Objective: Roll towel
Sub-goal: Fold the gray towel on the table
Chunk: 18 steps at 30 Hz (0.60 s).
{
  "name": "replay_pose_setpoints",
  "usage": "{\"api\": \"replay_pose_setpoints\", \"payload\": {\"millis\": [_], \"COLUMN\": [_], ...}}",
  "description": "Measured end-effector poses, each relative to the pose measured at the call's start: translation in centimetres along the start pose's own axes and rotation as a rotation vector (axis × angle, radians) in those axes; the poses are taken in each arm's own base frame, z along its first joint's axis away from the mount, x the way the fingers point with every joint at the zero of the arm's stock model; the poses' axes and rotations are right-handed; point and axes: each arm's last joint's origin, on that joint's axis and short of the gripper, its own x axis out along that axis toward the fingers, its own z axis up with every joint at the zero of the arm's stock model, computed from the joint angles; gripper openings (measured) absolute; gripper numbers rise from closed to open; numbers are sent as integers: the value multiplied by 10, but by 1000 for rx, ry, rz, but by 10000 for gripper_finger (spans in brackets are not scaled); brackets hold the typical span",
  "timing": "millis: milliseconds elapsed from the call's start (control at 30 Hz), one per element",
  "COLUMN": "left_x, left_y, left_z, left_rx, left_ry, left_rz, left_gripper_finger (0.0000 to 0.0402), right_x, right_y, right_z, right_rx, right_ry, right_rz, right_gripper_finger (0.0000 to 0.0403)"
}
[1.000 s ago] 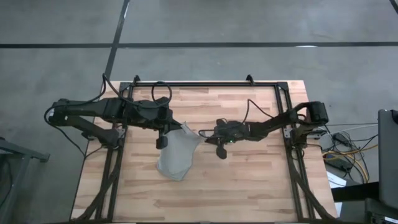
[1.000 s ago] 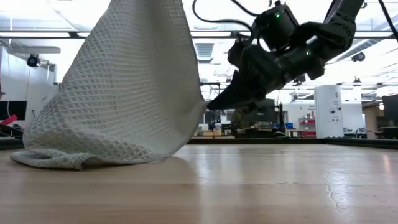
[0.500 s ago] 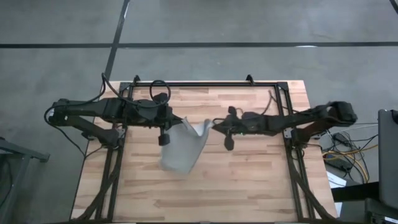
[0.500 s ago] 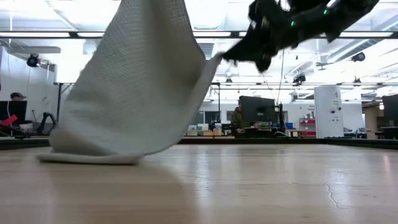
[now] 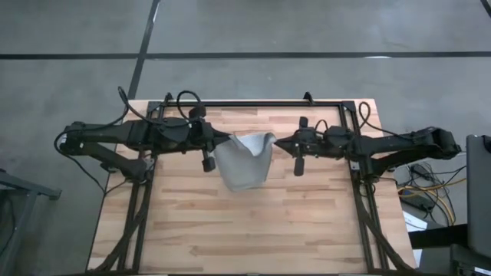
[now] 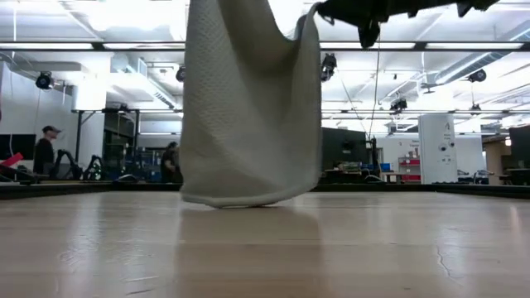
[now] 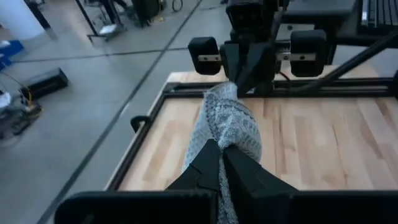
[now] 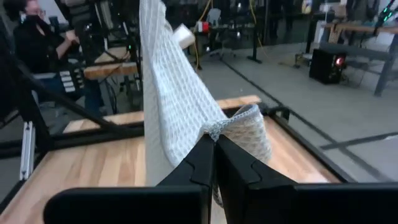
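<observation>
The towel [image 5: 245, 161], a light grey waffle-textured cloth, hangs between my two grippers over the middle of the table. My left gripper [image 5: 218, 142] is shut on its left top corner and my right gripper [image 5: 277, 144] on its right top corner. In the low view the towel [image 6: 248, 108] drops in a loose fold. Its lower edge [image 6: 245, 201] is at the table top, and I cannot tell whether it touches. My right gripper [image 6: 320, 10] shows at the top of that view. My left gripper is above the picture there. My left gripper pinches a bunched top corner of the towel [image 7: 219, 142] between its two fingers, coming level from the table's left. The cloth sags from there across to the other gripper. My right gripper pinches the opposite top corner [image 8: 216, 129] between its two fingers, coming level from the table's right. The towel stands up and hangs beside the fingers, slack.
A black frame [image 5: 253, 103] runs along the table's far edge and both sides. Bare wood [image 5: 245, 230] lies in front of the towel. People and workbenches show in the room beyond the table [image 6: 45, 153].
Both grippers have gone up and toward the table's far edge, and my right gripper has also gone toward the right edge. The towel's top edge has spread out between them. Its lower end has slid along the table toward the far right and now hangs nearly straight down.
</observation>
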Motion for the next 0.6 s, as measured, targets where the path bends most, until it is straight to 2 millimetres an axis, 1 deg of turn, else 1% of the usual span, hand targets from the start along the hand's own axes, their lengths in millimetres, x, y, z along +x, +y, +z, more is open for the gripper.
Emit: {"api": "replay_pose_setpoints", "payload": {"millis": [100, 200, 467, 600], "left_x": [0, 0, -2, -2], "left_y": [2, 4, 5, 6], "left_z": [0, 1, 4, 5], "left_rx": [-3, -15, -27, -35], "left_ry": [0, -5, -36, -43], "left_rz": [59, 125, 153, 197], "left_gripper_finger": [6, 6, 6, 6], "right_x": [-4, -8, -19, -22], "right_y": [-1, -2, -6, -6], "right_z": [10, 18, 31, 37], "right_rx": [-20, -33, -60, -70], "right_ry": [-34, -24, 78, 114], "right_rz": [-36, -70, -212, -236], "right_gripper_finger": [8, 8, 8, 8]}}
